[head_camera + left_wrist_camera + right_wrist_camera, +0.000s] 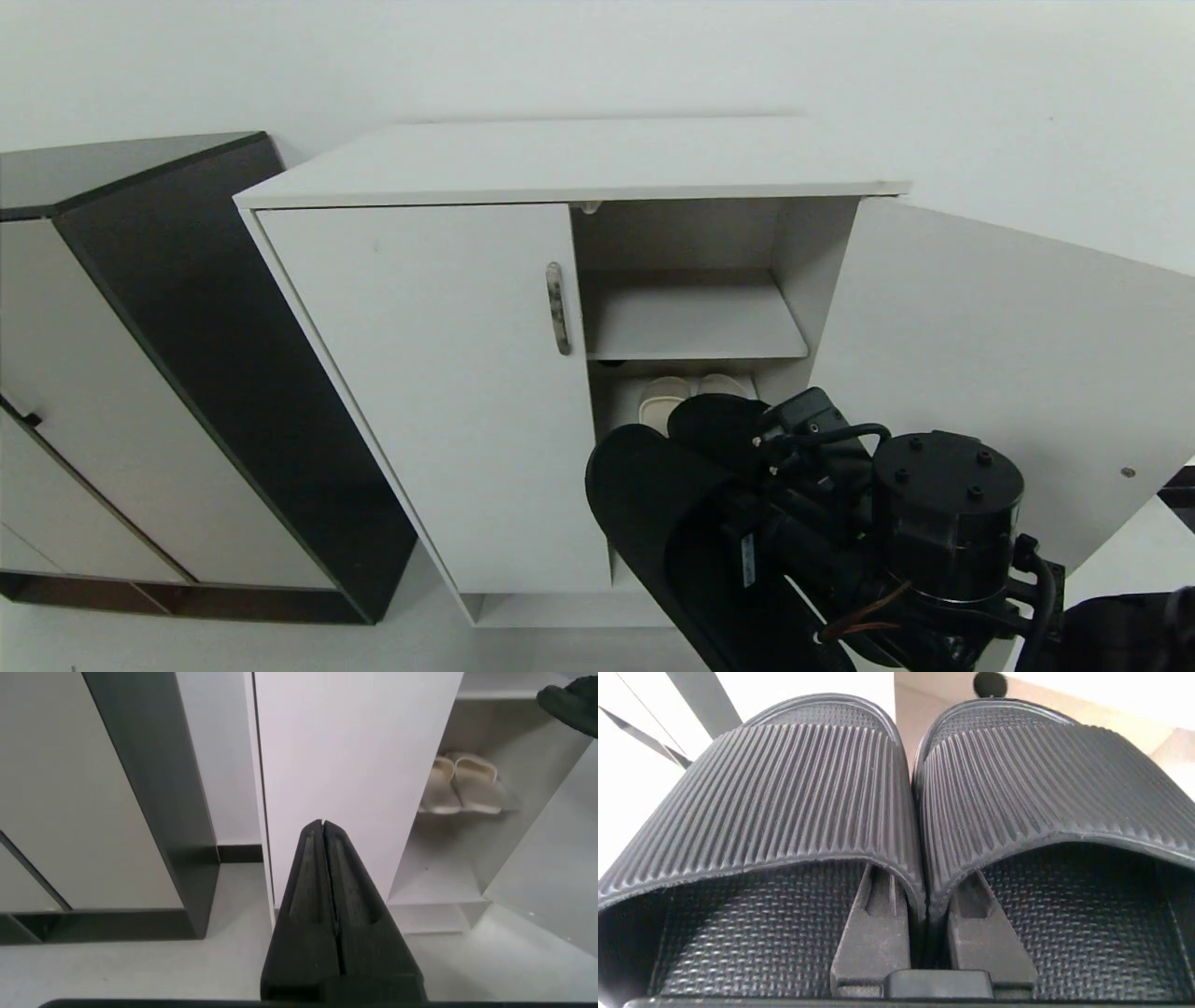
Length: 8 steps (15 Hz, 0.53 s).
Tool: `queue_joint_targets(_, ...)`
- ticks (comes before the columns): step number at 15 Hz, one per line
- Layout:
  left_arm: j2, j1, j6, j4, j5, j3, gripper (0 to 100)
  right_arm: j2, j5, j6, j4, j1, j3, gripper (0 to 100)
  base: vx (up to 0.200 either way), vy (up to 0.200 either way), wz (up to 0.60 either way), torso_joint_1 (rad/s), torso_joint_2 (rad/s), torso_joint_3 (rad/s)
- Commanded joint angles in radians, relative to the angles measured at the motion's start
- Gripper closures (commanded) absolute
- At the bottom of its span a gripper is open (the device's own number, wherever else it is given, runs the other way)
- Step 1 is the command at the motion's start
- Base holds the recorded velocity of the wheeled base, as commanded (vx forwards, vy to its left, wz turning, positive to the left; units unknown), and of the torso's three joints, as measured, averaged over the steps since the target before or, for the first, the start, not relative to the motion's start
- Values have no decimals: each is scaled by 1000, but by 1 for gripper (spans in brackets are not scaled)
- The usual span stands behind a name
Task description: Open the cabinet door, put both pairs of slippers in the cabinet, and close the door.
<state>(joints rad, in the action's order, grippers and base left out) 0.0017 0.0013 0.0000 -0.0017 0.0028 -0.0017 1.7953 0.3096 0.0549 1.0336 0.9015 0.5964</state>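
- My right hand (920, 933) is clamped on the black slippers (906, 793). One finger sits inside each slipper under its ribbed strap, and together they pinch the two touching inner sides.
- The black slippers lie side by side with toes pointing away from me. I hold them up in front of the open right half of the cabinet (560, 168), at about 5 o'clock of the opening in the head view.
- At 12 o'clock from the black pair, the cream slippers (677, 397) sit inside the cabinet on its lower level, side by side and touching. The black toes partly cover them in the head view.
- A shelf (691, 322) runs across the compartment just above the cream pair.
- The right door (980, 355) stands swung wide, out at 3 o'clock of the opening.
- The left door (439, 392) is shut, with its handle (557, 308) upright along the inner edge.
- My left hand (322, 826) is closed with its fingers pressed flat together, holding nothing. It hangs low over the floor (224, 971), facing the left door.
- A dark cabinet (215, 355) stands just beside the white one, at 9 o'clock.
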Motion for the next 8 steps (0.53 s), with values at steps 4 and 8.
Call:
queue_joint_targets(4, 0, 0, 0, 0, 0, 0, 100, 4, 0, 0, 0, 0, -1, 100, 0, 0, 0, -73, 439, 371)
queue_joint_targets(8, 0, 0, -2, 0, 0, 0, 100, 4, -1, 0, 2, 0, -7, 100, 0, 0, 0, -22, 337, 312)
